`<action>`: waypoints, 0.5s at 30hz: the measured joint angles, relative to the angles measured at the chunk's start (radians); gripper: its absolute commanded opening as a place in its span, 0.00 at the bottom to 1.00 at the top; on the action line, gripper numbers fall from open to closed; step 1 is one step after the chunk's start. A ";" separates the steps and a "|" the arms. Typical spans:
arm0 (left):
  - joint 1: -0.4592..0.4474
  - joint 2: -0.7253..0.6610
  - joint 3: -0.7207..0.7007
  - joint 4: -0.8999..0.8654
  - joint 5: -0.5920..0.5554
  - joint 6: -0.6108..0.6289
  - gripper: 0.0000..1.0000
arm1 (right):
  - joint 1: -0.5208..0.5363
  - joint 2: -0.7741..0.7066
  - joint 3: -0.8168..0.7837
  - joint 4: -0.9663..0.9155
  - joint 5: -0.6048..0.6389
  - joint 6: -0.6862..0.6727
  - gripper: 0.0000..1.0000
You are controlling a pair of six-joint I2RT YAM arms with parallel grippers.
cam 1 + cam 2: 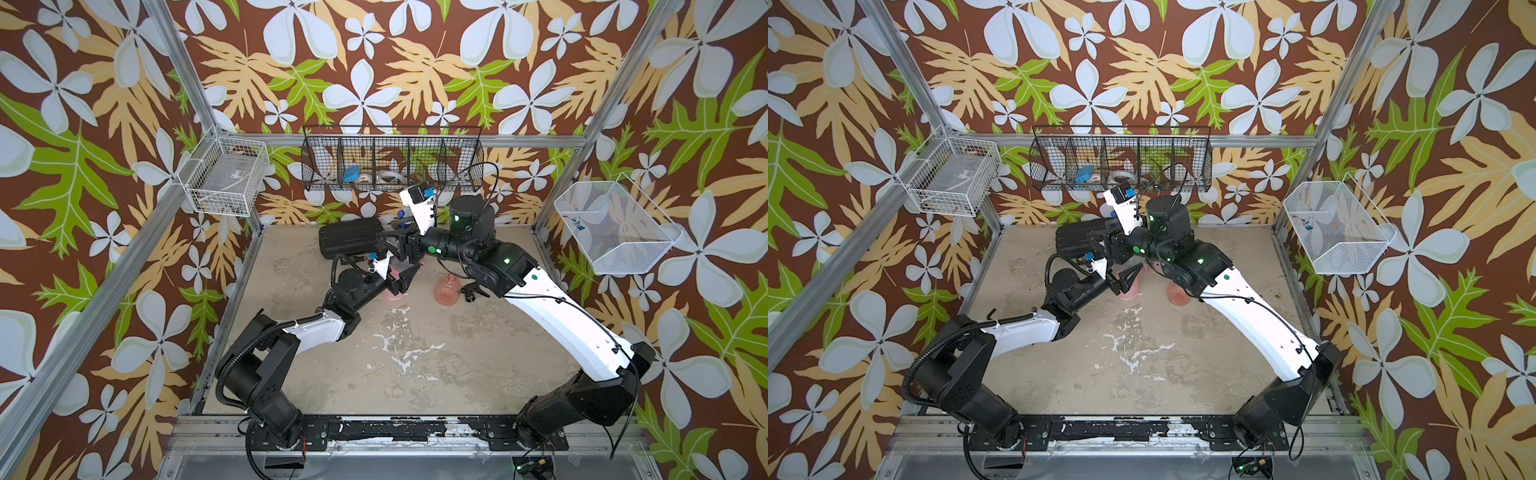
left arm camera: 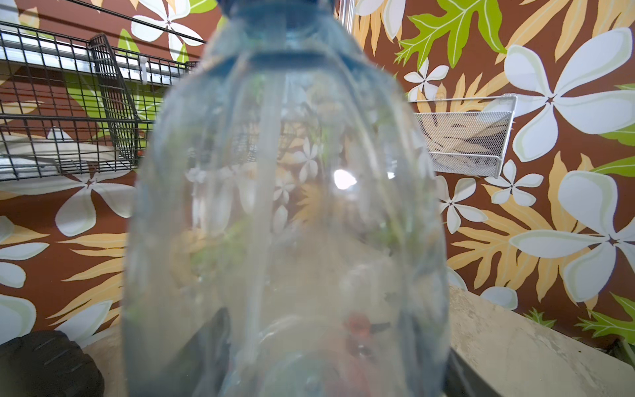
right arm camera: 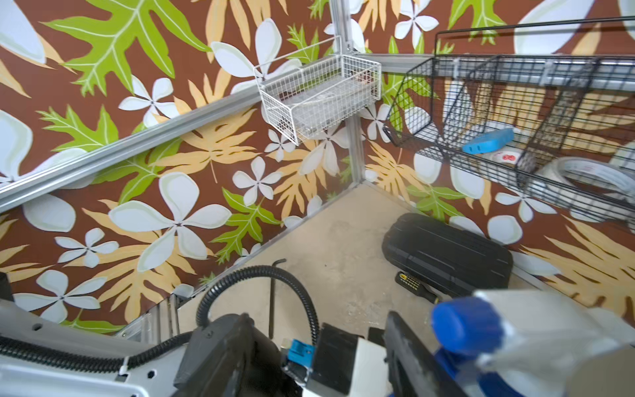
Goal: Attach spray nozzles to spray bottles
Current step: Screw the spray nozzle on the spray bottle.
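My left gripper (image 1: 405, 279) is shut on the clear bluish spray bottle (image 2: 285, 213), which stands upright and fills the left wrist view. A blue collar (image 2: 278, 20) sits on its neck and a dip tube runs down inside. The white-and-blue spray nozzle (image 3: 481, 330) tops it. My right gripper (image 3: 314, 357) is open just beside the nozzle, which lies outside one finger (image 3: 409, 350). A pink spray bottle (image 1: 392, 294) stands under the left gripper. To its right are an orange-red spray bottle (image 1: 448, 289) and a black nozzle (image 1: 473, 291) lying on the table.
A flat black ribbed case (image 1: 351, 243) lies at the back of the table, a small black handheld device (image 3: 412, 285) against it. A black wire basket (image 1: 392, 160) hangs on the back wall. White baskets (image 1: 226, 174) (image 1: 615, 228) hang on the side walls.
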 measured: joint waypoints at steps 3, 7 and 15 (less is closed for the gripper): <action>0.010 -0.012 -0.011 0.002 0.043 0.010 0.49 | -0.071 -0.077 -0.058 -0.011 -0.049 -0.030 0.52; 0.034 -0.020 -0.032 0.011 0.114 0.008 0.51 | -0.266 -0.182 -0.208 0.074 -0.169 0.016 0.38; 0.049 -0.032 -0.047 0.113 0.385 -0.073 0.50 | -0.328 -0.118 -0.266 0.183 -0.492 0.078 0.57</action>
